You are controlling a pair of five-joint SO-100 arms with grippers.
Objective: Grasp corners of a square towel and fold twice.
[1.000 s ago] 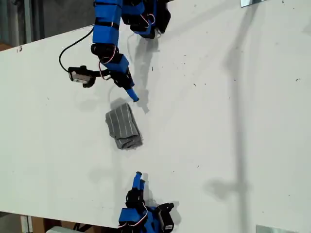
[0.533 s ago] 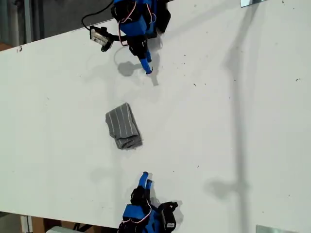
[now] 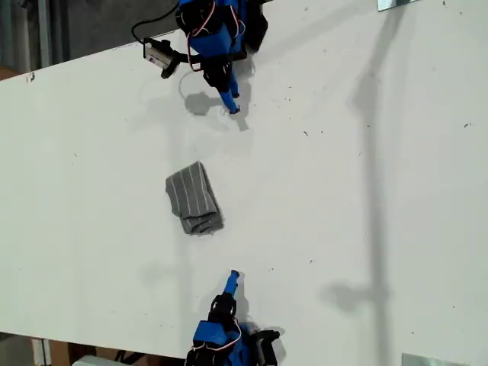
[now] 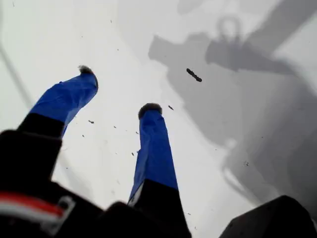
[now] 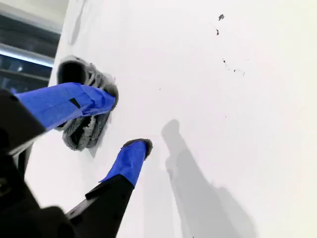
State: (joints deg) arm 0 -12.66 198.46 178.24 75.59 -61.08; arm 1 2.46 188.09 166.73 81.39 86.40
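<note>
No brand, label or writing is readable; the towel (image 3: 194, 200) lies folded into a small bundle left of centre in the exterior view on the white table (image 3: 358, 191), its long axis and stripes running from upper left to lower right; my first gripper (image 4: 119, 94) and my second gripper (image 5: 130, 121) both hang narrowly parted, holding nothing.

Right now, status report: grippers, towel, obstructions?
My first gripper open, empty. My second gripper open, empty. Towel folded, lying between the arms. Nothing in the way.
</note>
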